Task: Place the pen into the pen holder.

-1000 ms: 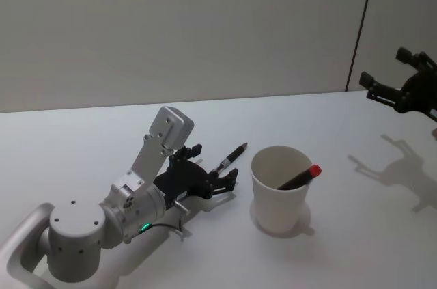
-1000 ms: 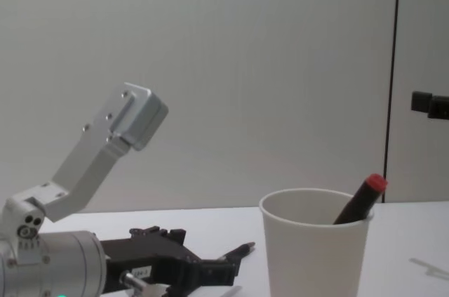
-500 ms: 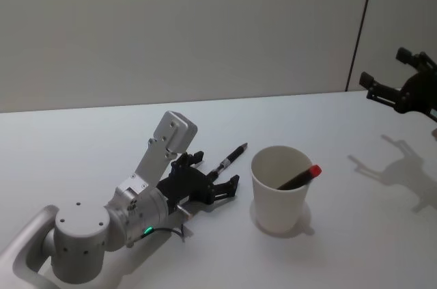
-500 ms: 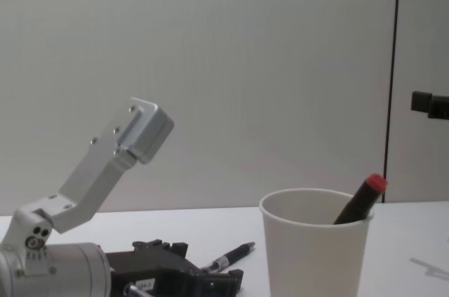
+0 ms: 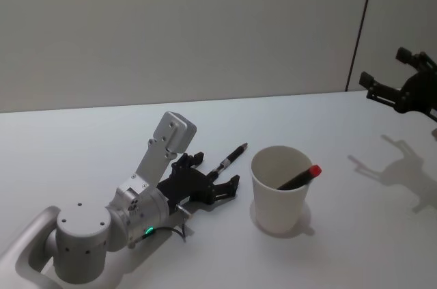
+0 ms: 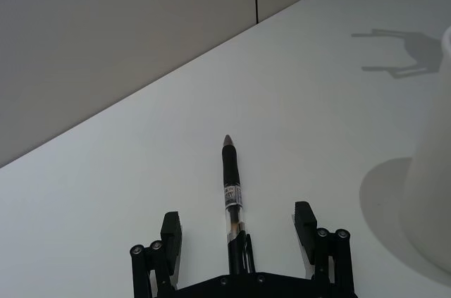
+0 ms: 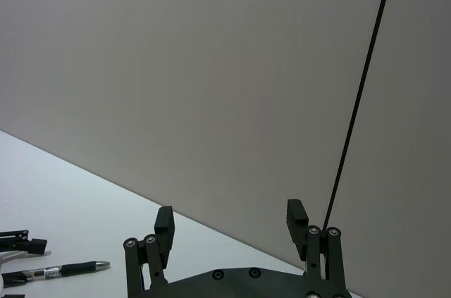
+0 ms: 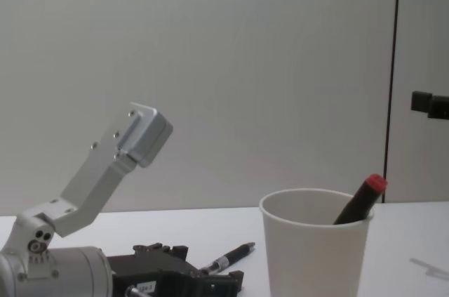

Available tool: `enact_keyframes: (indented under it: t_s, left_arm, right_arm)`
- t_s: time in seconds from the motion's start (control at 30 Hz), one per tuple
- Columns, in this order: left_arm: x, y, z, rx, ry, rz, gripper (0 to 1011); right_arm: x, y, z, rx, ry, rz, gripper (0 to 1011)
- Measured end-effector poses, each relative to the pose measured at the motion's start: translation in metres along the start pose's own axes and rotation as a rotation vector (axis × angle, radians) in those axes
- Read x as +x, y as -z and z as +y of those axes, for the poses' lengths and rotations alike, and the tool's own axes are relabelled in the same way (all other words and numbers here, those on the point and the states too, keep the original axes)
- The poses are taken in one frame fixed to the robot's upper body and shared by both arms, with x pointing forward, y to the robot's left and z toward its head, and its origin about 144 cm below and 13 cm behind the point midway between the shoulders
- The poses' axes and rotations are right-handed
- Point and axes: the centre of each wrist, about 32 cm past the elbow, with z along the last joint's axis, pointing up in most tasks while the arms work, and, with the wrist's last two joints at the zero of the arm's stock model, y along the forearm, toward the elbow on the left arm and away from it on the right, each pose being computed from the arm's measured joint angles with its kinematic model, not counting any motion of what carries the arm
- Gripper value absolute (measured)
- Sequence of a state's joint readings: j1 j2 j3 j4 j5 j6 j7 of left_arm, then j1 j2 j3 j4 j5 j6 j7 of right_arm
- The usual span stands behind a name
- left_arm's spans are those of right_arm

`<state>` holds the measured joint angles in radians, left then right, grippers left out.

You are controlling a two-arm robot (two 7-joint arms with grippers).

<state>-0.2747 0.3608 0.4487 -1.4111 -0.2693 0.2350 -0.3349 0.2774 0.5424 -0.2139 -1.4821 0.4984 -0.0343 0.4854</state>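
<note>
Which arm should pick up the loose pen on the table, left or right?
Left: the left gripper, open, straddles the pen beside the pen holder; the right gripper hangs raised far to the right.

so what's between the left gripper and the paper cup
Only bare table, seen in the head view, between the open left gripper and the cup.

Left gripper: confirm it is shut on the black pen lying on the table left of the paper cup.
No: the left gripper is open, not shut. The left wrist view shows its jaws standing apart on either side of the black pen, which does lie on the table left of the paper cup. The right gripper hangs idle.
</note>
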Motion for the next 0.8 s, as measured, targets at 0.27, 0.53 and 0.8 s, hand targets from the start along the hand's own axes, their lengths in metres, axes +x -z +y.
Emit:
enact_keyframes:
  t_s: [0.27, 0.53, 0.8]
  left_arm:
    - [0.0002, 0.0008, -0.0006, 0.000, 0.001, 0.003, 848]
    - [0.0003, 0.0013, -0.0009, 0.000, 0.001, 0.005, 601]
    - [0.0003, 0.0014, -0.0012, 0.001, 0.000, 0.005, 319]
  right_arm:
    - [0.0000, 0.0000, 0.0000, 0.000, 0.000, 0.000, 1002]
    - [0.0000, 0.0000, 0.0000, 0.000, 0.000, 0.000, 1002]
    - [0.0000, 0.0000, 0.0000, 0.000, 0.000, 0.000, 1002]
